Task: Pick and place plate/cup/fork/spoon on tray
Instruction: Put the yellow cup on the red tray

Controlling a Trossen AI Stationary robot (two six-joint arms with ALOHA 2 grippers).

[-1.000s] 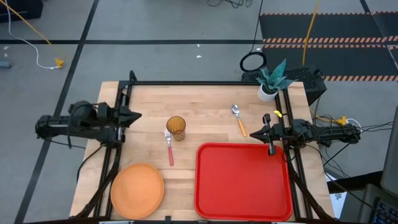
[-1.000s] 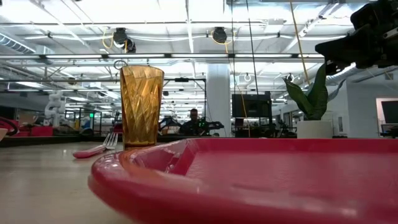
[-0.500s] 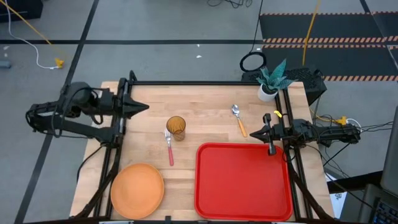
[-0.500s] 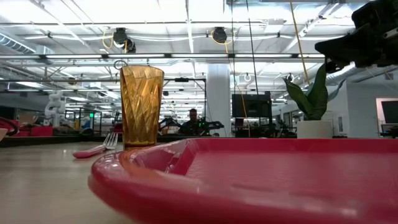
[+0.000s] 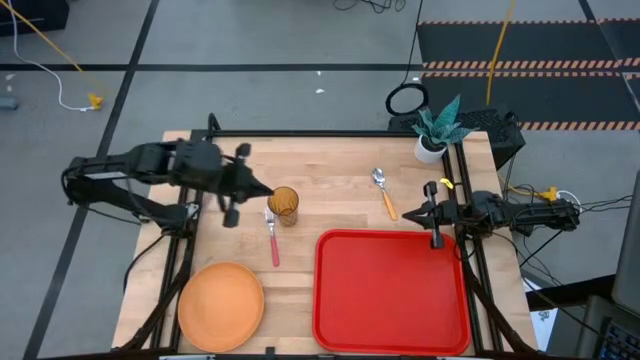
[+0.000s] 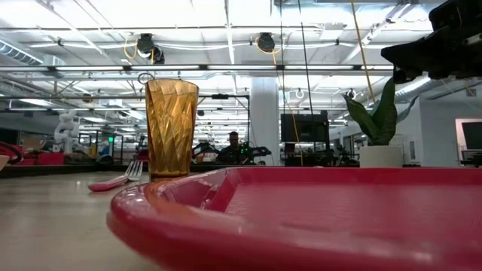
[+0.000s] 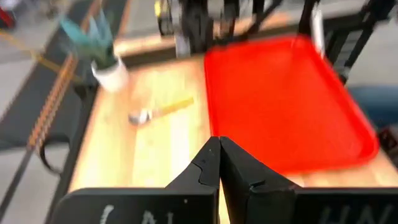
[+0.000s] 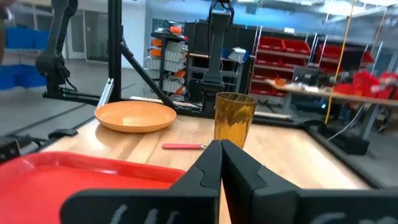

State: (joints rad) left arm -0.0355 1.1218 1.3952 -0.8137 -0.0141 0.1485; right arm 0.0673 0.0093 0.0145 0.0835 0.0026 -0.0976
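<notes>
My left pincer point(image 5: 268, 192) is pressed together and empty, its tip high above the table; the fork point(image 5: 272, 236) lies right below. My right pincer point(image 5: 405, 213), together too, waits near the spoon point(image 5: 383, 191) by the tray point(image 5: 390, 290).

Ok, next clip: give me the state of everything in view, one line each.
Left gripper: jaws shut, empty, high above the table.
Right gripper: jaws shut, empty, at the tray's far edge.
Cup: upright on the table, empty.
Fork: lying flat on the table.
Spoon: lying flat on the table.
Plate: flat on the table, bare.
Tray: flat on the table, nothing on it.
Plant pot: upright at the far corner.
</notes>
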